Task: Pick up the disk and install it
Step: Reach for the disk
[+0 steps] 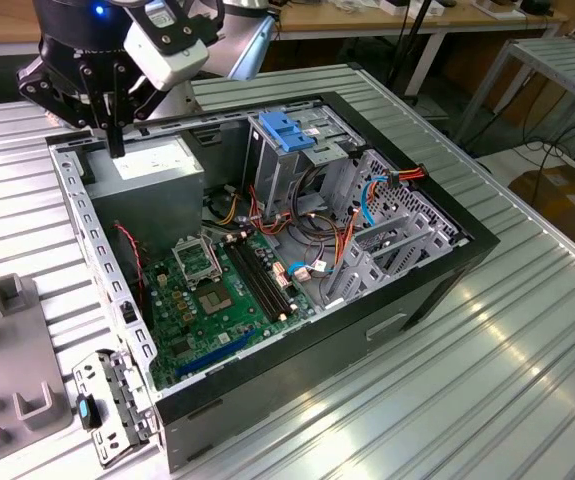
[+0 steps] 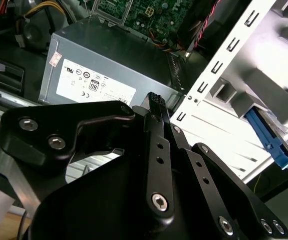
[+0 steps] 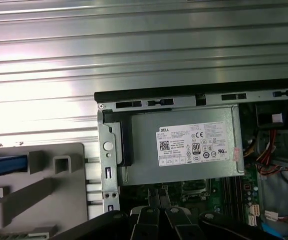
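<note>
Your gripper [image 1: 115, 150] hangs over a corner of the open computer case [image 1: 297, 385]. Its fingers [image 2: 155, 101] are drawn together with nothing between them, just above the grey power supply [image 3: 184, 147] and beside the case's metal rim. The disk [image 3: 3, 165] sits outside the case on the grey fixture plate [image 3: 68, 210] lying on the ribbed metal surface [image 1: 527, 350], where what seems to be its blue side rail shows in the first wrist view. The drive cage [image 1: 287, 150] with its blue plastic top stands inside the case, well apart from the gripper.
</note>
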Action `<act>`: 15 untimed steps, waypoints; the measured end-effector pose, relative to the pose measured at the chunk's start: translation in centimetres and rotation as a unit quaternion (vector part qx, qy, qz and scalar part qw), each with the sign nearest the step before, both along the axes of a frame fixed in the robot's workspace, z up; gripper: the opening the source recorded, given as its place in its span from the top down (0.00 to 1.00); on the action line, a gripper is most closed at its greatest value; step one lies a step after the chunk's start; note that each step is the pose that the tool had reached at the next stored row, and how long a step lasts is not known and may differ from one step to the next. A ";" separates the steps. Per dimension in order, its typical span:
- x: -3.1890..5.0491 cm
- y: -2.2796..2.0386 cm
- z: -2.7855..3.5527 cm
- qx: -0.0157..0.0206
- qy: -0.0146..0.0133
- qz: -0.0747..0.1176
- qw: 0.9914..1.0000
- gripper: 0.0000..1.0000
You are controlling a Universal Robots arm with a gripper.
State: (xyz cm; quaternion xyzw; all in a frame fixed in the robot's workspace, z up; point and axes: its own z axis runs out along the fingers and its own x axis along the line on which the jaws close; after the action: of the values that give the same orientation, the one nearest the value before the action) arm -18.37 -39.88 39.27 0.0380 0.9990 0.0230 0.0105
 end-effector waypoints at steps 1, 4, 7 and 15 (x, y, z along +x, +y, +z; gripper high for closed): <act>-0.06 0.00 0.00 0.000 0.000 0.000 1.000 0.89; -0.19 0.00 0.00 0.000 0.000 0.000 1.000 0.89; -0.33 0.00 0.00 0.000 0.000 0.000 1.000 0.89; -0.94 0.00 0.00 0.000 0.000 0.000 1.000 0.89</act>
State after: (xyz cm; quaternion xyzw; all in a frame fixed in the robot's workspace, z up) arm -19.31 -39.88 39.27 0.0379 0.9990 0.0229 0.0103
